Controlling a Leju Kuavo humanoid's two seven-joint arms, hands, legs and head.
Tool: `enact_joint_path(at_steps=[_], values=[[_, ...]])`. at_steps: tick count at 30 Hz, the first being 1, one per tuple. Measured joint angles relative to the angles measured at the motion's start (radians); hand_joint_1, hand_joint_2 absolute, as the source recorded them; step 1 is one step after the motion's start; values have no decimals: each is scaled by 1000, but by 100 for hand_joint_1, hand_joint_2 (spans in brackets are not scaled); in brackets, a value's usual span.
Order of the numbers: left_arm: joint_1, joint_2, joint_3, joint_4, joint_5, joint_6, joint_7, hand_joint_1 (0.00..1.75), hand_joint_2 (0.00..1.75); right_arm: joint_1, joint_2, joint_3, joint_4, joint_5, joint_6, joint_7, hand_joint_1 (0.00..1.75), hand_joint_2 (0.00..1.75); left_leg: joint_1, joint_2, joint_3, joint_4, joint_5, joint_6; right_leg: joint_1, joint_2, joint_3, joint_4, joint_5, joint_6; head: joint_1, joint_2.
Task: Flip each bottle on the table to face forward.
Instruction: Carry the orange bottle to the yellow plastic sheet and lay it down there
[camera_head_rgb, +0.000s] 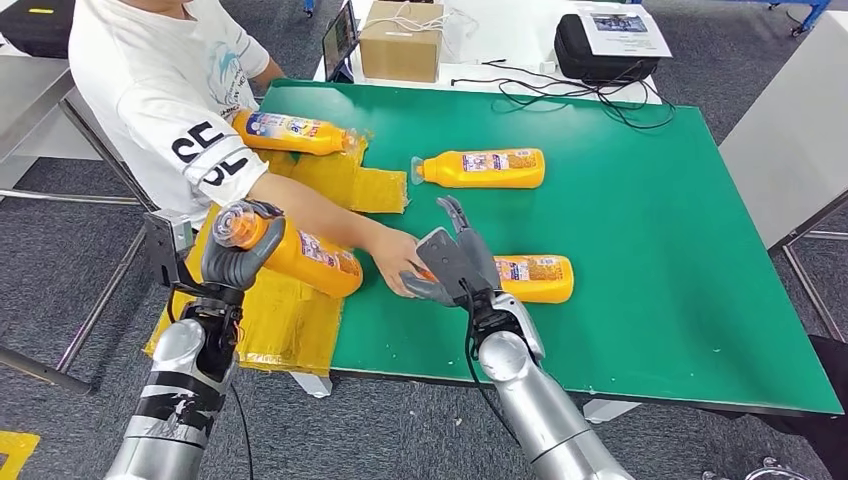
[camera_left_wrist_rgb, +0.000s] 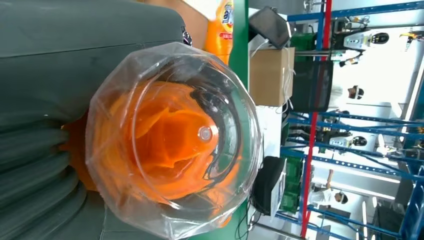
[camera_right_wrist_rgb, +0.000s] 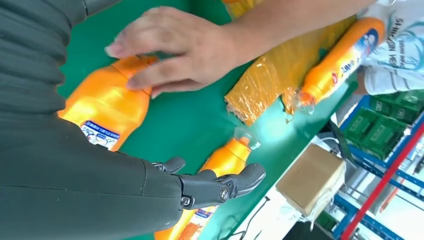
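Note:
My left hand (camera_head_rgb: 238, 258) grips an orange detergent bottle (camera_head_rgb: 312, 256) near its clear cap (camera_head_rgb: 231, 225), off the table's left edge; the left wrist view looks straight at that cap (camera_left_wrist_rgb: 175, 140). A second bottle (camera_head_rgb: 538, 278) lies near the front of the green table (camera_head_rgb: 640, 200), and a person's hand (camera_head_rgb: 396, 262) touches its neck end. My right hand (camera_head_rgb: 455, 258) hovers over that end with its fingers (camera_right_wrist_rgb: 235, 182) spread and nothing in them. A third bottle (camera_head_rgb: 485, 168) lies mid-table. Another one (camera_head_rgb: 295, 132) rests on yellow bags by the person.
Yellow plastic bags (camera_head_rgb: 290, 320) hang over the table's left edge. The person in a white shirt (camera_head_rgb: 170, 90) stands at the left, an arm reaching across. A cardboard box (camera_head_rgb: 400, 45), a black case (camera_head_rgb: 600, 50) and cables (camera_head_rgb: 570, 90) sit behind the table.

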Motion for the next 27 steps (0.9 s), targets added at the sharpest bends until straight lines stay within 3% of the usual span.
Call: enact_joint_path(at_steps=[7,18,27], values=[[1,13,34,-22,-142,89,-43,175,175,23,-9,-37,-48,-37,-6,-16,0,175,0,0,0,0,0,0,0,0,0,0,0,0,0,0],[9,50,89,-114,-728,324,-117,175,175,86,-27,-119,-137,-54,11,-39,0,175,0,0,-1,0,0,0,0,0,0,0,0,0,0,0],[27,73,-31,-128,-1187,480,-146,175,175,88,-39,-131,-147,-56,42,-55,0,175,0,0,-1,0,0,0,0,0,0,0,0,0,0,0]])
